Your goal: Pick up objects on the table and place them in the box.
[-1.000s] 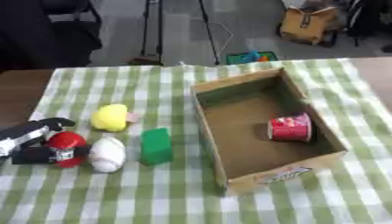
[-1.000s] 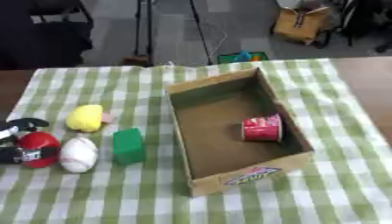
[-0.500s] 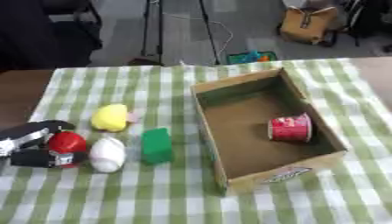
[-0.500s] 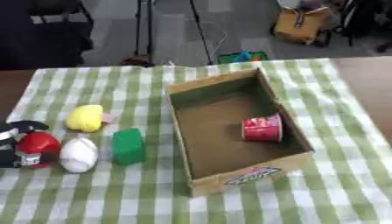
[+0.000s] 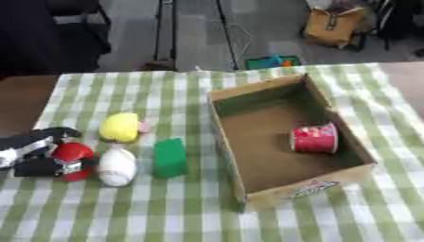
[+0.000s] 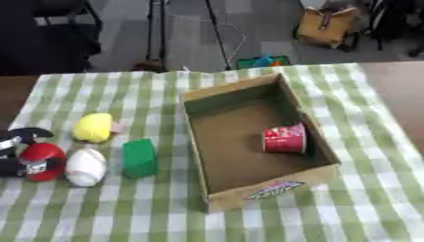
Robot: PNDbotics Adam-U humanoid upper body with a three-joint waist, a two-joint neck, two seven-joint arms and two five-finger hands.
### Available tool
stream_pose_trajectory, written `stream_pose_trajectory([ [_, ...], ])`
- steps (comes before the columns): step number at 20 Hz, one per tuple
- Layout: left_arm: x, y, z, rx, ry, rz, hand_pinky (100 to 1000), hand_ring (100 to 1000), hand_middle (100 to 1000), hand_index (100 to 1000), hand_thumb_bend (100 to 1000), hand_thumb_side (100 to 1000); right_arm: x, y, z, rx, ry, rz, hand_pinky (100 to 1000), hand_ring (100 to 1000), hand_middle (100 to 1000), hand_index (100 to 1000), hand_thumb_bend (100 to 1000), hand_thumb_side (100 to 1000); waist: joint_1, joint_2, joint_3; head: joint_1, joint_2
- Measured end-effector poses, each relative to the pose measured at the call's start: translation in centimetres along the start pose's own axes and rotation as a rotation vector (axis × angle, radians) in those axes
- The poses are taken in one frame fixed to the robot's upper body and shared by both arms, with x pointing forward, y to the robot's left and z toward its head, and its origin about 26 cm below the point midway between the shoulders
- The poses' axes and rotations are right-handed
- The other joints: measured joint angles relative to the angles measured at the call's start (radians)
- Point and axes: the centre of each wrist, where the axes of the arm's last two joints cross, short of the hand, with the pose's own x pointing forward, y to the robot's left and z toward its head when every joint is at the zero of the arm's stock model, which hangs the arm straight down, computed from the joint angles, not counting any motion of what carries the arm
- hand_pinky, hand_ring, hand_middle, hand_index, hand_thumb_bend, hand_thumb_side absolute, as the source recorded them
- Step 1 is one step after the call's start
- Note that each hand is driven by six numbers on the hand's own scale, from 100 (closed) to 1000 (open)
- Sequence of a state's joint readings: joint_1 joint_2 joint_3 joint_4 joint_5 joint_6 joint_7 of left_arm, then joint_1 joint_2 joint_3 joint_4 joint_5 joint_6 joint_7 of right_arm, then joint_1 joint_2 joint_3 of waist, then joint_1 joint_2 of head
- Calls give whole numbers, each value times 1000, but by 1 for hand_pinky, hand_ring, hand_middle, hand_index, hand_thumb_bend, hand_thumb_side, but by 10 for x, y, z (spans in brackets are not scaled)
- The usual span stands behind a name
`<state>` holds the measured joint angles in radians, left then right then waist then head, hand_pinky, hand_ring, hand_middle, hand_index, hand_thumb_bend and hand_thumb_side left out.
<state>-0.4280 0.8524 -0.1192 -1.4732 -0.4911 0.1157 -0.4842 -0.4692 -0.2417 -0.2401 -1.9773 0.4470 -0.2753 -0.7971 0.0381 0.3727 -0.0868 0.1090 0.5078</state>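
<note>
A: Left eye view, far L edge: left hand [image 5: 33,151], black w/ silver, fingers and thumb open round red object [image 5: 73,159], one black part above it, another below-left. Not yet closed on it, resting at table level.
B: Rest of that view?
A: Green-white check cloth [image 5: 165,208] over table. White baseball [image 5: 116,166] just R of the red one, touching or nearly; can't tell which. Yellow rounded object [image 5: 121,126] behind those two, small pink bit at its R side. Green block [image 5: 171,157] just R of the white one, standing apart from it. Cardboard box [image 5: 248,184] R of centre, open top, set askew to cloth's stripes. Inside, near R wall: red-and-white cup [image 5: 315,138] lying on its side.
B: Right hand?
A: Not in either view.
B: Right eye view, then.
A: Same layout, shifted L. Only part of left hand at L edge, black thumb tip above red object, black finger below-left; still open round it. White, yellow, green objects in same cluster, all on cloth outside box, well apart from its L wall. Printed label on box's near outer wall, about the middle; text unreadable. Cup inside, against R wall, roughly mid-length.
B: Background?
A: Grey floor beyond table, tripod legs [image 6: 217,23] up top, tan bag [image 6: 321,26] upper R, small green-blue item [image 6: 263,61] on floor just past cloth's far edge.
</note>
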Motion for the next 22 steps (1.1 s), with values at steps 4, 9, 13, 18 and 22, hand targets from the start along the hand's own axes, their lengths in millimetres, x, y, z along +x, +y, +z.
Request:
stream_pose_trajectory([
  [4, -1, -1, -1, 10, 9, -13, 488, 862, 992, 1000, 532, 810, 0, 0, 0, -2, 1, 1, 502, 568, 525, 671, 100, 769, 0, 2, -1, 2, 0],
  [9, -2, -2, -1, -3, 17, -31, 511, 868, 997, 993, 545, 802, 0, 0, 0, -4, 3, 2, 502, 568, 521, 671, 100, 769, 0, 3, -2, 2, 0],
  [13, -3, -4, -2, -35, 16, -39, 499, 866, 997, 998, 533, 758, 0, 0, 0, -5, 3, 2, 503, 569, 521, 671, 100, 767, 0, 5, -3, 3, 0],
  [18, -3, -4, -2, -62, 12, -45, 490, 860, 990, 996, 508, 749, 0, 0, 0, -9, 7, 4, 503, 569, 520, 671, 100, 764, 0, 5, -3, 3, 0],
  [22, -6, -5, -3, -62, 19, -39, 460, 829, 930, 974, 420, 769, 0, 0, 0, -14, 11, 6, 503, 570, 520, 671, 100, 758, 0, 5, -4, 6, 0],
])
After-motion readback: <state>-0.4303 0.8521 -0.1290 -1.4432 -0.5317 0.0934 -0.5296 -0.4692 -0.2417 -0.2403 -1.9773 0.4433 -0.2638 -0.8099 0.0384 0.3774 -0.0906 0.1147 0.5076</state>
